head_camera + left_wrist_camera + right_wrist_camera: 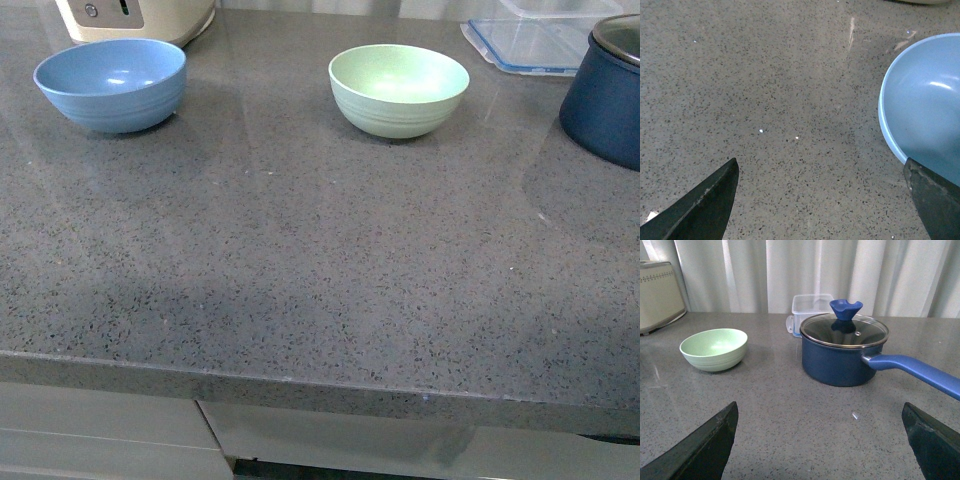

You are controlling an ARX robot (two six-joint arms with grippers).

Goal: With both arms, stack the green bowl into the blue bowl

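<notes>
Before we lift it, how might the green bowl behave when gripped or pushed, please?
The green bowl looks rigid and probably light, given its thin rim and matte wall. On the glossy countertop it would likely slide rather than tip, since it sits low and wide. It is empty, so nothing should spill.

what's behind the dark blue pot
A clear plastic container sits behind the navy pot, with pale curtains beyond. The pot covers part of the container's base, so that part cannot be seen.

Left gripper (820, 161), right gripper (819, 403): jaws apart
</notes>
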